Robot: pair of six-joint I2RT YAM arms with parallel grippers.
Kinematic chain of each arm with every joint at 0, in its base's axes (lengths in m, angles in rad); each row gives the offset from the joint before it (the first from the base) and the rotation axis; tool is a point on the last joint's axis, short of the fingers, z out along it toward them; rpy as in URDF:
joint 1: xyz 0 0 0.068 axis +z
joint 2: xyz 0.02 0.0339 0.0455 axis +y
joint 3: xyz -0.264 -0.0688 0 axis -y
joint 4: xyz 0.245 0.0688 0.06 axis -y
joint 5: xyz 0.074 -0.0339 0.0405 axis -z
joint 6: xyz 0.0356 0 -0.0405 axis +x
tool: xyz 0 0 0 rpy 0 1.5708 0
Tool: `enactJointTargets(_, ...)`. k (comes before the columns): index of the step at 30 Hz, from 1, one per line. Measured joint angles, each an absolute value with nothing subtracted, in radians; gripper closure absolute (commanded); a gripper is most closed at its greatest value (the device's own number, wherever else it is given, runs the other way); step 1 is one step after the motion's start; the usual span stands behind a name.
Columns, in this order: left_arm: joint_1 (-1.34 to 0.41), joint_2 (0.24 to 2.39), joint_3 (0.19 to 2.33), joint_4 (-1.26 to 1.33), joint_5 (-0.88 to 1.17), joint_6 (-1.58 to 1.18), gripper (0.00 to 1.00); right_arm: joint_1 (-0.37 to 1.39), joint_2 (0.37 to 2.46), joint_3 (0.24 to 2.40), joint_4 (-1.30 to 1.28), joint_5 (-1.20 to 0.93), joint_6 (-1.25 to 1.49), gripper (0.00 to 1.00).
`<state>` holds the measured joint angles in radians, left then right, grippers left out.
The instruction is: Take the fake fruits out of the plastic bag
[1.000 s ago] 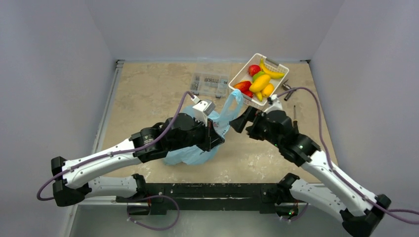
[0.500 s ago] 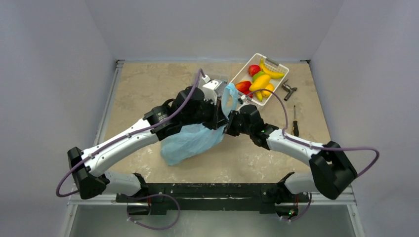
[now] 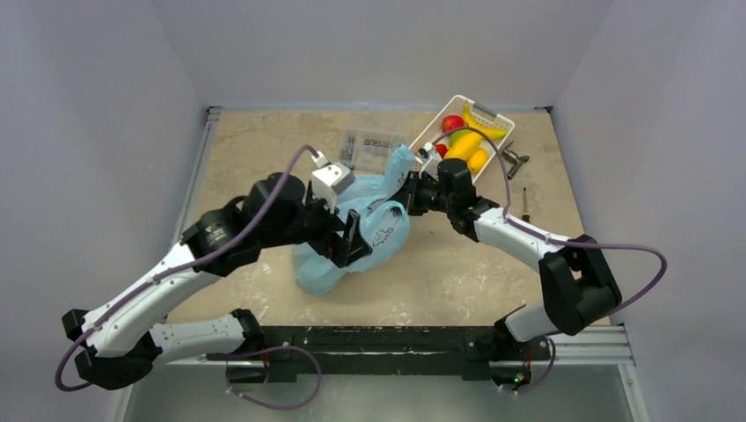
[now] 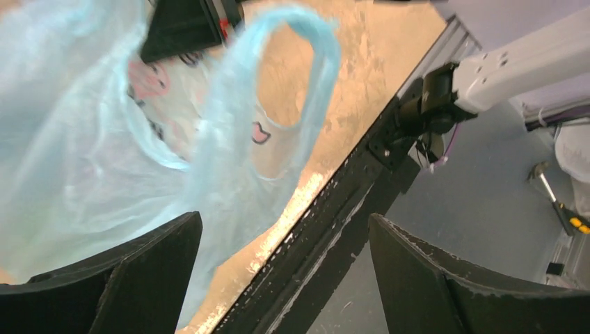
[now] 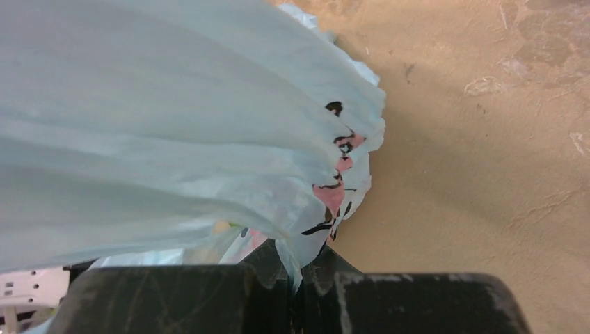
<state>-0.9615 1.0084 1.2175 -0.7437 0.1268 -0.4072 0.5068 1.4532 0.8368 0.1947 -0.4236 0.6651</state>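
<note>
Just past the right gripper (image 3: 407,194), off its far right side, there's the white basket (image 3: 498,117), angled on the table (image 3: 264,158). Inside it, a yellow banana (image 3: 485,131) lies along the far side, with yellow-orange mangoes (image 3: 466,146) nearer the gripper and a red fruit (image 3: 452,123) at the left corner. On the gripper's far left side sits a clear compartment box (image 3: 371,149). Over to the right, a metal tool (image 3: 513,161) lies just beside the basket, and a screwdriver (image 3: 525,204) lies well apart from the gripper.
</note>
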Motion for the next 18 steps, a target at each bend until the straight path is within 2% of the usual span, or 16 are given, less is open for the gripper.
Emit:
enactJointTargets(4, -0.899, 1.065, 1.493, -0.898, 0.113, -0.354, 0.12, 0.491, 1.480, 0.855, 0.187, -0.483, 0.608, 0.99)
enactJointTargets(6, -0.868, 1.085, 1.555, -0.921, 0.104, -0.340, 0.15, 0.490, 1.482, 0.856, 0.183, -0.503, 0.593, 0.89)
enactJointTargets(8, -0.820, 1.100, 1.564, -0.937, 0.108, -0.336, 0.20, 0.490, 1.481, 0.856, 0.181, -0.526, 0.580, 0.88)
enactJointTargets(10, -0.741, 1.124, 1.543, -0.940, 0.125, -0.340, 0.20, 0.490, 1.478, 0.856, 0.179, -0.545, 0.564, 0.85)
enactJointTargets(14, -0.659, 1.232, 1.487, -0.906, 0.150, -0.349, 0.09, 0.490, 1.455, 0.856, 0.163, -0.560, 0.538, 0.83)
enactJointTargets(18, -0.663, 1.394, 1.446, -0.870, 0.170, -0.354, 0.07, 0.490, 1.417, 0.860, 0.124, -0.560, 0.516, 0.86)
